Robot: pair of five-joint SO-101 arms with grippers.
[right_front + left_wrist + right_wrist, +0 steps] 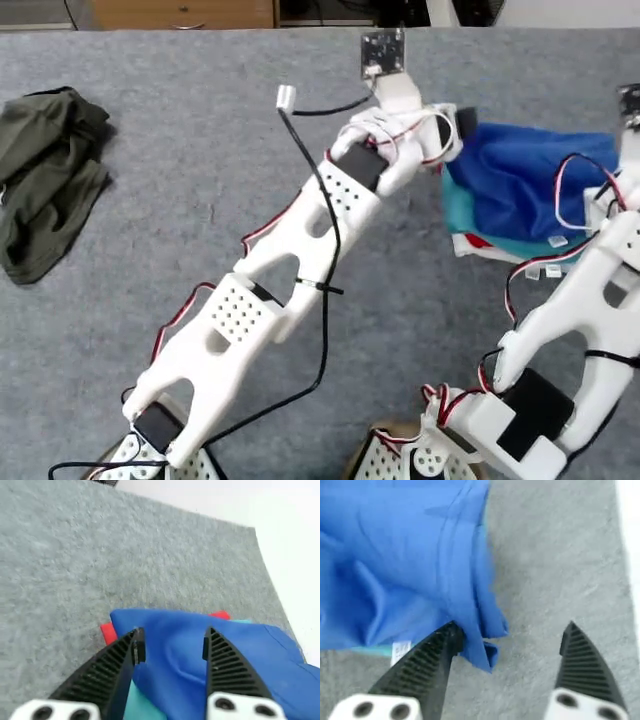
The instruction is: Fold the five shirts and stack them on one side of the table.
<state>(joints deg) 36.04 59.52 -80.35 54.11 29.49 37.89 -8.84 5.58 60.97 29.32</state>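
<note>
High view: the crumpled olive shirt (pixel 45 180) is seen well apart from the stack (pixel 530 175), with both grippers held at the stack. The left gripper (pixel 173 635) is half open over its blue top and the right gripper (pixel 511 627) wide at its corner. The left is judged nearer the olive shirt.

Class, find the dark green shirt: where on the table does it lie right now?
In the high view the dark green shirt lies crumpled at the left edge of the table, far from the blue shirt on the right side.
</note>
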